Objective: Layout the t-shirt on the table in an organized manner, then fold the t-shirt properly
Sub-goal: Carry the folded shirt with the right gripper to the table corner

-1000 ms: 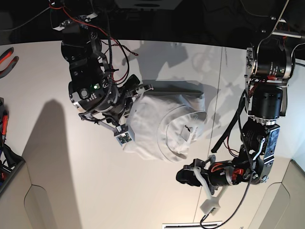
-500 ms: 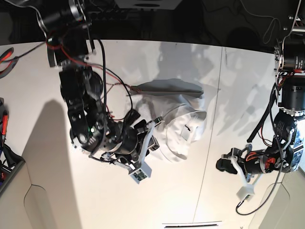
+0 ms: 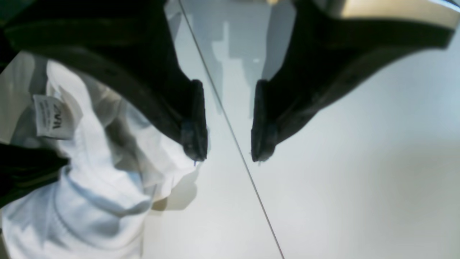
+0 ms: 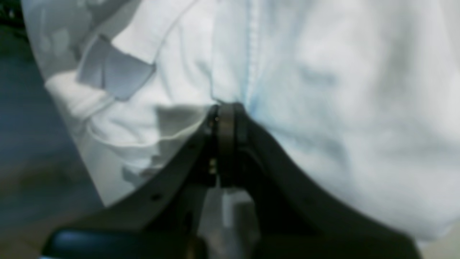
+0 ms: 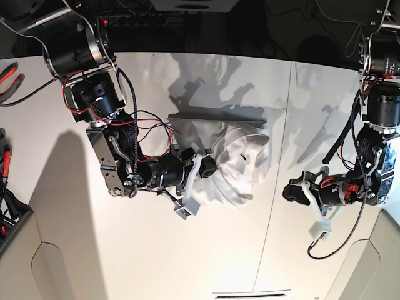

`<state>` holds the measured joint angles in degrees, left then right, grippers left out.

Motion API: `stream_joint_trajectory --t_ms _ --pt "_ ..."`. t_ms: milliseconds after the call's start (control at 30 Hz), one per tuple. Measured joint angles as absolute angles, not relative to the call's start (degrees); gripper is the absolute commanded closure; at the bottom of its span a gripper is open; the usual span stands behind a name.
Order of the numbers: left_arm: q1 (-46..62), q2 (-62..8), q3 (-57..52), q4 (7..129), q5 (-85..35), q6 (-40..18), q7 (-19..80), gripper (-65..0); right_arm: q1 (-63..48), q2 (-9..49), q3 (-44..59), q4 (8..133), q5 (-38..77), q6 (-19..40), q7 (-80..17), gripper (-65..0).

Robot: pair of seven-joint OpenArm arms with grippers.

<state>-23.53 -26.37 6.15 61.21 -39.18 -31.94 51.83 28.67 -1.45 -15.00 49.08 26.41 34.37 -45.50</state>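
Observation:
The white t-shirt (image 5: 240,164) lies crumpled in a heap on the table (image 5: 187,250), a little behind its middle. My right gripper (image 5: 204,170) is pressed into the heap's near-left side. In the right wrist view its fingers (image 4: 224,118) are closed together on a puckered fold of the t-shirt (image 4: 323,90). My left gripper (image 5: 294,190) hovers to the right of the heap, apart from it. The left wrist view shows this gripper (image 3: 227,151) open over the bare table (image 3: 341,180), with the t-shirt (image 3: 90,187) and its label (image 3: 52,117) to the left.
A thin dark seam line (image 5: 278,175) crosses the table just right of the heap. Red-handled pliers (image 5: 9,78) lie at the far left edge. Beige corner panels (image 5: 62,275) sit at both near corners. Cables hang from both arms.
My right arm swung down along the shirt's left side and its gripper now pinches the near-left part. My left arm drew back to the right. The heap is more bunched.

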Motion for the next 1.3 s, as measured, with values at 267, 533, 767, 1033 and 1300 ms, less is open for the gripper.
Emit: stream_joint_trajectory --t_ms 267,533,767,1033,1300 --pt "-23.6 -26.4 6.2 61.2 -39.2 -31.9 51.2 -24.4 27.0 -1.8 -11.0 45.8 25.2 23.3 -43.8 0.0" --pt "-23.6 -26.2 6.2 61.2 -39.0 -31.9 50.0 -24.4 22.0 -3.1 5.1 47.9 16.9 10.2 -38.6 0.0" --pt "-23.5 -23.2 6.2 61.2 -39.1 -31.9 49.3 -24.4 17.4 -1.7 22.1 61.6 7.6 2.1 -39.8 0.0" --pt "-23.4 -17.8 6.2 61.2 -39.1 -32.0 49.2 -24.4 11.3 -1.0 31.5 76.2 5.4 -0.9 -44.0 0.0" --pt "-23.0 -14.9 6.2 61.2 -39.1 -32.7 49.0 -24.4 10.7 -1.1 31.8 77.6 6.1 -5.3 -43.2 0.0"
